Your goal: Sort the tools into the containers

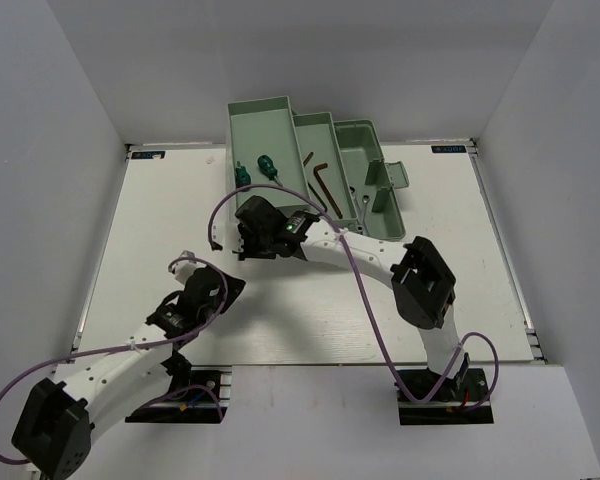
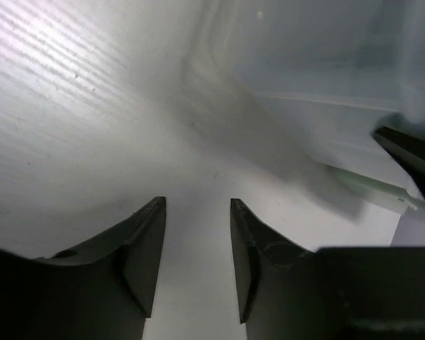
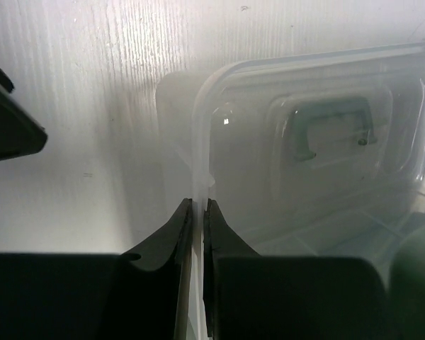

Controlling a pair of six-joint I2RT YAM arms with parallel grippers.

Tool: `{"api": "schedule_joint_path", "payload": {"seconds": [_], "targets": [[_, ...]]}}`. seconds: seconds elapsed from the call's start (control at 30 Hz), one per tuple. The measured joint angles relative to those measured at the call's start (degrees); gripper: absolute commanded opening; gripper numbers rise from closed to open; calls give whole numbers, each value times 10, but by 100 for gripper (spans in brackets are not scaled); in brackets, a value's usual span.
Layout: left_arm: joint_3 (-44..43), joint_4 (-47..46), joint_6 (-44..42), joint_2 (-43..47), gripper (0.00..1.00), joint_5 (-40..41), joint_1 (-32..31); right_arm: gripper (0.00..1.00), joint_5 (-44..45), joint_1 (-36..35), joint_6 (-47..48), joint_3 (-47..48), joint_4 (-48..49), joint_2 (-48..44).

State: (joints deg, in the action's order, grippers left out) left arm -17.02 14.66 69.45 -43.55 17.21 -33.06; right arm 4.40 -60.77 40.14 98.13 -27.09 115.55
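Note:
The pale green toolbox [image 1: 280,120] stands at the back of the table with its stepped compartments showing. Two green-handled screwdrivers [image 1: 270,163] lie at its left part, dark hex keys [image 1: 323,180] in the middle, and a silver wrench [image 1: 365,205] to the right. The clear lid [image 3: 304,106], with its green handle [image 3: 333,127], shows in the right wrist view. My right gripper [image 3: 198,202] [image 1: 242,240] is shut on the lid's left edge. My left gripper [image 2: 197,202] [image 1: 220,285] hangs open over bare table, a short way in front of the lid, with nothing between its fingers.
White walls enclose the table on three sides. The right arm [image 1: 420,285] reaches across the middle of the table to the toolbox's front left corner. A purple cable [image 1: 365,290] loops along it. The left arm [image 1: 130,360] lies low at the near left.

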Motion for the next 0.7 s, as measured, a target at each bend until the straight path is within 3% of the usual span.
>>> {"api": "schedule_joint_path", "payload": {"seconds": [0.2, 0.4, 0.5, 0.6, 0.63, 0.7], "targets": [[34, -99, 28, -84, 16, -3, 11, 0, 1, -1, -17, 12, -16, -14], [34, -203, 31, -188, 16, 10, 31, 0, 3, -1, -28, 12, -21, -33], [32, -273, 30, -253, 20, 14, 42, 0, 3, -1, -35, 12, -26, -41], [25, -360, 31, -319, 35, 13, 53, 0, 2, -1, -40, 12, -29, -47], [23, -394, 30, -341, 44, 8, 59, 0, 2, -1, -41, 12, -30, -48], [17, -471, 22, -386, 51, -6, 73, 0, 0, -1, -44, 10, -31, -51]]}}
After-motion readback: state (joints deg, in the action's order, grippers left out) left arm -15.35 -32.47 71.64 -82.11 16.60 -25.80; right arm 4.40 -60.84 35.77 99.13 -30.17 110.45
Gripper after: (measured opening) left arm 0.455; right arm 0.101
